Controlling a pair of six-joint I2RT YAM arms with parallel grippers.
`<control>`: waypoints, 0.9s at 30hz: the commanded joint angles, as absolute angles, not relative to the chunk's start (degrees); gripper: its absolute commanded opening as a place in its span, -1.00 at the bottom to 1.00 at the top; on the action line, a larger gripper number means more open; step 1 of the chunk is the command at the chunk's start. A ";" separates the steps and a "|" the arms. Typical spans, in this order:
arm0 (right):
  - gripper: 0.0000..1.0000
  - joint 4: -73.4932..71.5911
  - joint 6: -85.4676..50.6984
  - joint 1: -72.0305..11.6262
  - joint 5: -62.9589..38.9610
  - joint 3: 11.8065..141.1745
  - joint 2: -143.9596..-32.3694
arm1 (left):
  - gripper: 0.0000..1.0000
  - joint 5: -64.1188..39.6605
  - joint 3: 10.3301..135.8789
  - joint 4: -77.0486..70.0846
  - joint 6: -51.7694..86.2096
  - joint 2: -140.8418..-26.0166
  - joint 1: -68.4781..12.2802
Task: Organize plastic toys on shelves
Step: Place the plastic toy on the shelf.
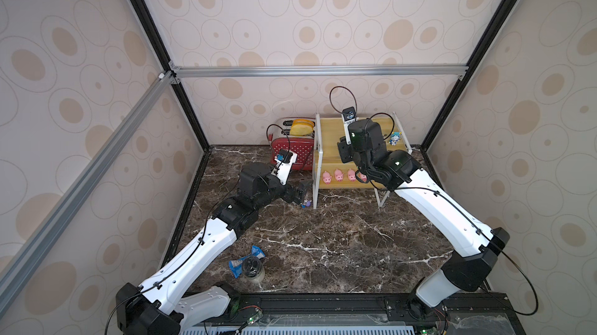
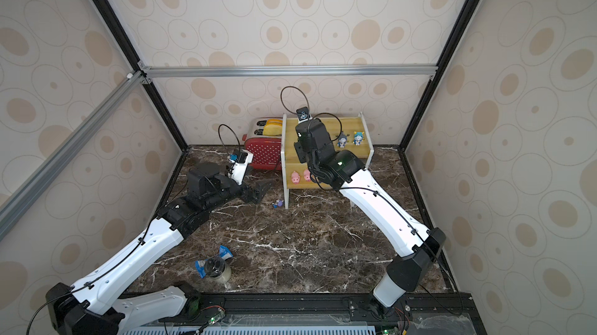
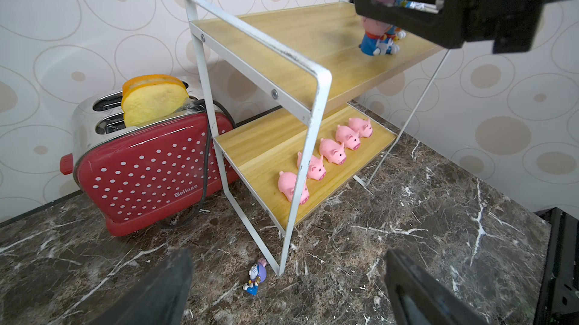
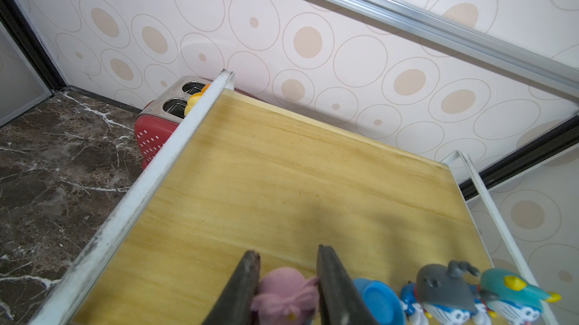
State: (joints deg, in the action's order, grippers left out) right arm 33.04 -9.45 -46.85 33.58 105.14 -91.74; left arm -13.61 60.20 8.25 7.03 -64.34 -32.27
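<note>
1. Wallpapered walls (image 1: 307, 26) with beige circles close in the cell on three sides. Black posts run up the corners and an aluminium rail (image 1: 316, 70) crosses the back wall.
2. The dark marble tabletop (image 1: 339, 246) with white veins fills the lower middle of both top views.
3. The shelves (image 1: 329, 133) stand against the back wall, right of centre. They are yellow boards on a white wire frame.
4. The red polka-dot toaster (image 1: 292, 152) sits just left of the shelves, with a yellow slice in each slot.
5. I see the left gripper (image 2: 262, 190) high over the tabletop, just left of the rack, spread wide and holding nothing.
6. The right gripper (image 4: 287, 254) is over the upper board. Its fingers are narrowly parted and press both sides of the pink-hatted figurine (image 4: 285, 295).
7. A dark-lidded jar (image 1: 253, 268) sits at lower left on a crumpled blue wrapper (image 1: 257, 251).
8. Five pink pigs (image 3: 333, 151) line the lower board's front edge.
9. A grey-hatted figurine (image 4: 441, 289) and a teal-hatted figurine (image 4: 513, 292) stand side by side on the upper board.
10. One purple-hatted figurine (image 3: 257, 275) lies on the marble beside the rack's front leg.
</note>
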 commanded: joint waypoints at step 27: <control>-0.13 32.08 -13.61 -46.67 34.30 105.69 -93.46 | 0.97 -15.26 60.13 6.37 8.26 -63.85 -32.78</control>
State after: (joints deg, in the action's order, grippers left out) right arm 32.60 -13.13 -46.85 34.41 105.10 -93.01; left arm -14.33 60.12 8.05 7.73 -64.34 -32.32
